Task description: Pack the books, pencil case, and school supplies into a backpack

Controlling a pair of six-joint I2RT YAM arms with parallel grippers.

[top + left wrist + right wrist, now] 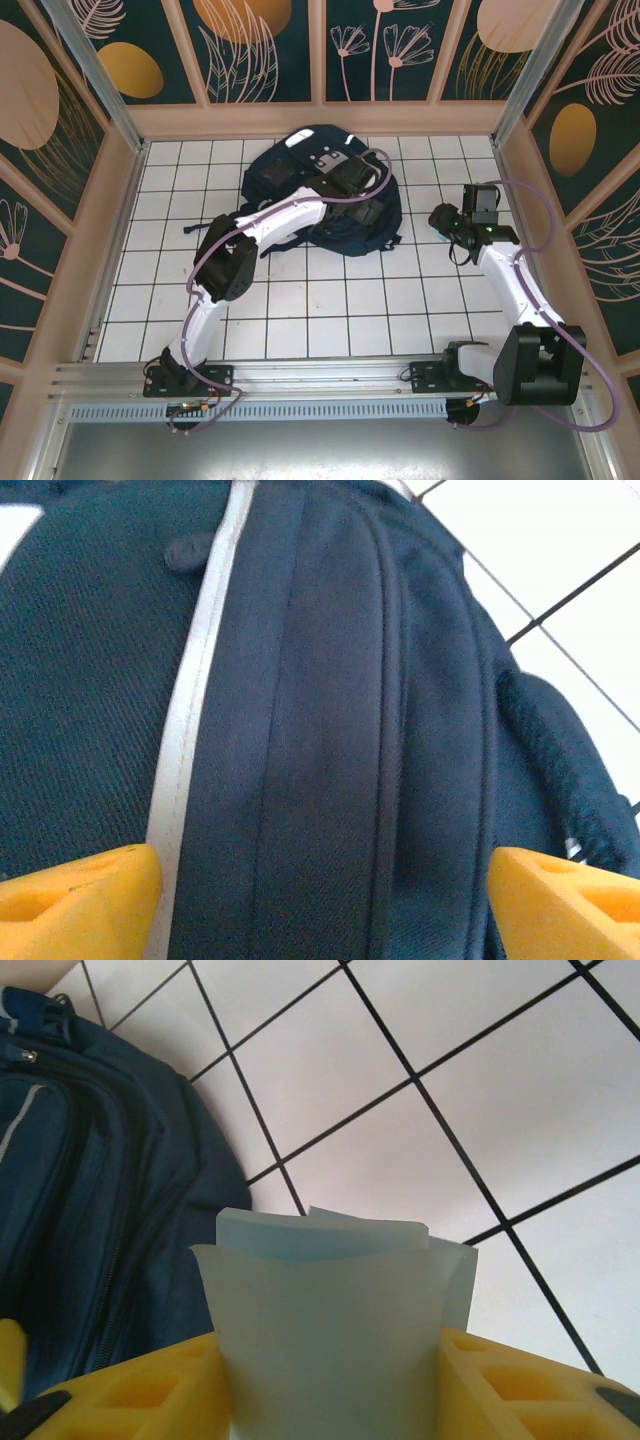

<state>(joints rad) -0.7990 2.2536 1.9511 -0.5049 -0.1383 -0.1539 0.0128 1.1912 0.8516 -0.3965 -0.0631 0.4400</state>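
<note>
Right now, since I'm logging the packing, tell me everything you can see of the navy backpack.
The large navy-blue fabric backpack lies flat on the white tiled table, far centre. It shows woven cloth, a white stripe, a grey patch, stitched seams, zips and a thick dark strap. The left hand is open right over its seams, contact unclear; the right hand, shut on a pale-blue folded sheet, is beside it.

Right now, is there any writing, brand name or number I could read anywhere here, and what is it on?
No text here can be read.
The grey patch on the backpack: a few marks, too small to read.
The light-blue piece in the right pincer: blank on the side shown.
</note>
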